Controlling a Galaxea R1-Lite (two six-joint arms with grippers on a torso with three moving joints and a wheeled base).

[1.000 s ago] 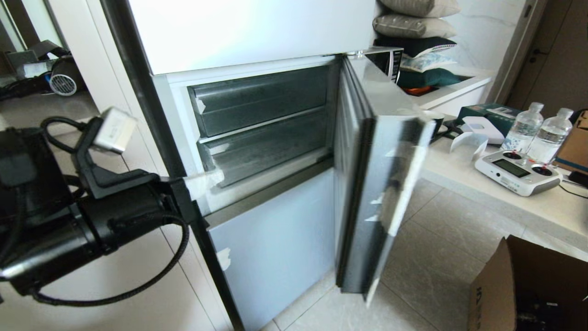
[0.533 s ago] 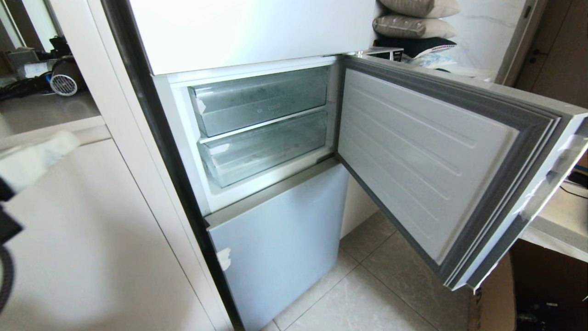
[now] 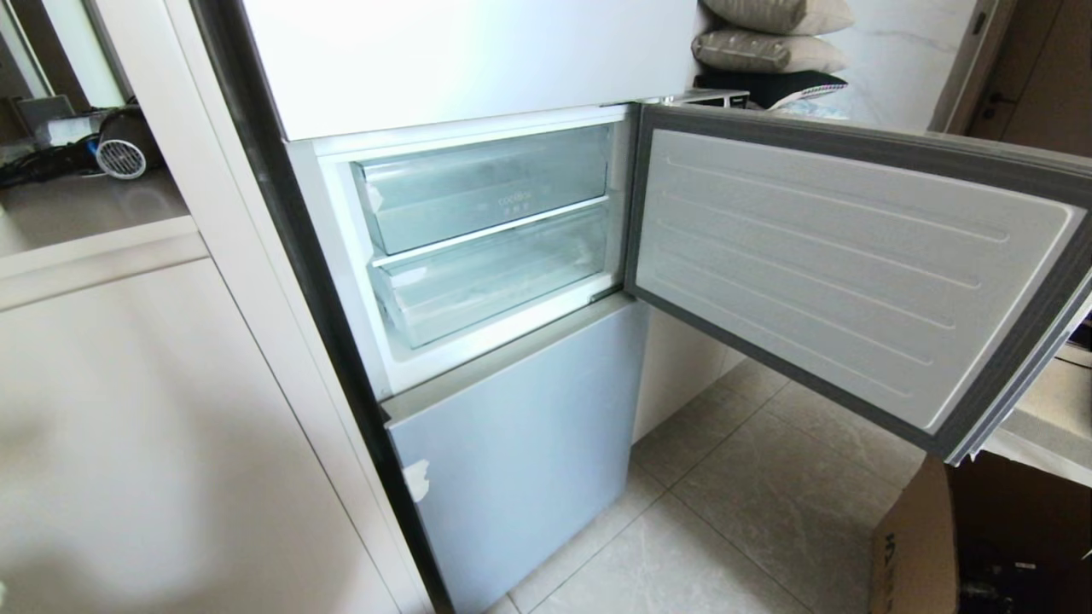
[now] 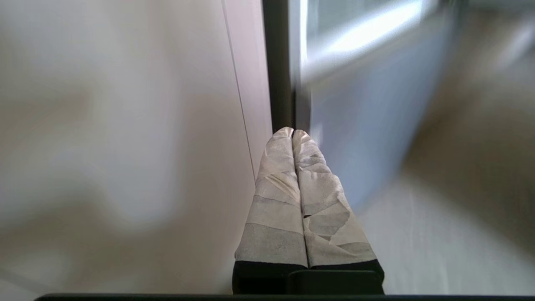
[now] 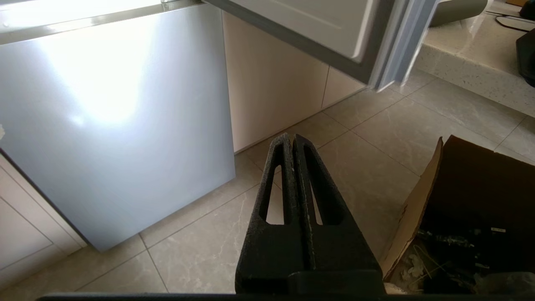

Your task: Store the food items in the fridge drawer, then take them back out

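Observation:
The fridge's middle compartment stands open. The fridge drawer [image 3: 495, 277], clear plastic with a frosted front and a tape scrap at its left corner, sits pushed in above a shorter clear bin [image 3: 486, 183]. No food items show in any view. Neither arm appears in the head view. My left gripper [image 4: 291, 133], its fingers wrapped in white tape, is shut and empty, low beside the fridge's dark side edge [image 4: 278, 62]. My right gripper [image 5: 291, 137] is shut and empty, hanging over the tiled floor in front of the lower fridge panel [image 5: 113, 117].
The open compartment door [image 3: 853, 273] juts far out to the right, over a stone counter [image 3: 1041, 409]. A cardboard box [image 3: 981, 546] stands on the floor at the lower right. The blue-grey lower door [image 3: 512, 443] is closed. Pale cabinets [image 3: 171, 426] fill the left.
The compartment door has swung from half open to wide open on the right. My left arm has pulled back from the fridge's left edge and dropped out of the head view.

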